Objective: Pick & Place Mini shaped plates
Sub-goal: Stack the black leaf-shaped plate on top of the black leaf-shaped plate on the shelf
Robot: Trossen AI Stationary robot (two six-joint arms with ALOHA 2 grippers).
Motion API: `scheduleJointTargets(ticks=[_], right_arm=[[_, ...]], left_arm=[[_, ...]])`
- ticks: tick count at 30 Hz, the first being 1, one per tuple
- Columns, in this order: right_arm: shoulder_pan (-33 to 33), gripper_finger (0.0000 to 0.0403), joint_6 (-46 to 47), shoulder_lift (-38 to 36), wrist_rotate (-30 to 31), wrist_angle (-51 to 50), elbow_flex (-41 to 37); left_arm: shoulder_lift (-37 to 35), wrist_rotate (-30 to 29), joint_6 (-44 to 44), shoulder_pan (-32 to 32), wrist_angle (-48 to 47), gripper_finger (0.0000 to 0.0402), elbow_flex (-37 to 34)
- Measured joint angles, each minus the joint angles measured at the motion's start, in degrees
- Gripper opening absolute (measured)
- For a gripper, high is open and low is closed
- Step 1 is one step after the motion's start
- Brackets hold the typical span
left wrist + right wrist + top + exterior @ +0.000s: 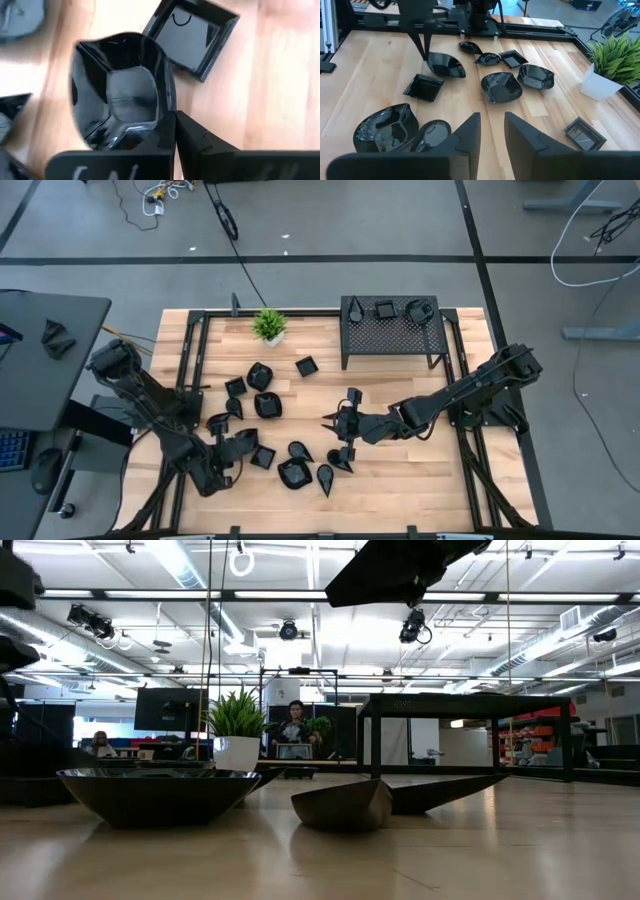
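Note:
Several small glossy black mini plates lie on the wooden table [400, 470], among them a square one [423, 87], a rounded one [501, 86] and teardrop ones [325, 477]. My left gripper [425, 50], at the near left, is shut on a rounded plate [120, 95]. My right gripper [492, 132] hovers open above the table's middle [342, 425], with nothing between its fingers. Three more plates sit on top of the black rack [390, 330]. My left gripper pinches the rounded plate's rim [167, 112] between its two fingers, one on the inside of the wall and one outside. The fingers slant steeply down onto the edge [428, 61]. Whether the plate is clear of the table, I cannot tell.
A small potted plant [268, 326] stands at the far edge, left of the perforated rack. Loose plates crowd the left and middle of the table. In the low view a bowl-like plate [155, 795] and a teardrop plate [345, 805] lie close by. People sit beyond the table.

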Motion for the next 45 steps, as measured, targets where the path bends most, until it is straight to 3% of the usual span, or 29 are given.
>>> scheduleJointTargets(ticks=[8, 13, 17, 22, 28, 33, 37, 45], right_arm=[[-0.1, 0.0089, -3.7, 0.0, -2.2, 6.0, 0.0], [-1.7, 0.0094, -9.3, 0.0, -12.6, 12.6, 0.6], [-3.5, 0.0121, -11.7, 0.0, -22.5, 10.5, 4.6], [-4.1, 0.0168, -15.7, 0.0, -29.2, -3.9, 12.4], [-4.1, 0.0198, -27.8, 0.0, -29.6, -16.5, 15.2], [-4.1, 0.0192, -36.7, 0.4, -28.6, -13.7, 12.8], [-4.5, 0.0176, -38.1, 0.7, -28.4, -8.6, 11.5], [-5.0, 0.0144, -38.1, 1.6, -28.6, -9.0, 11.2]], left_arm=[[0.0, -7.1, 8.4, 1.7, -18.7, 0.0005, 15.4], [0.0, -9.0, 21.7, 6.4, -21.9, 0.0007, 25.5], [-0.1, -5.4, 36.1, 11.5, -18.8, 0.0004, 30.3], [-0.1, 4.6, 50.8, 17.9, -10.0, 0.0008, 31.5], [-0.1, 10.5, 58.1, 22.6, -3.8, 0.0005, 31.5], [-0.1, 10.5, 59.4, 23.7, -3.7, 0.001, 31.5], [-0.1, 10.4, 59.8, 23.8, -2.7, 0.001, 31.5], [-0.1, 10.2, 60.9, 23.8, -1.4, 0.0011, 31.5]])
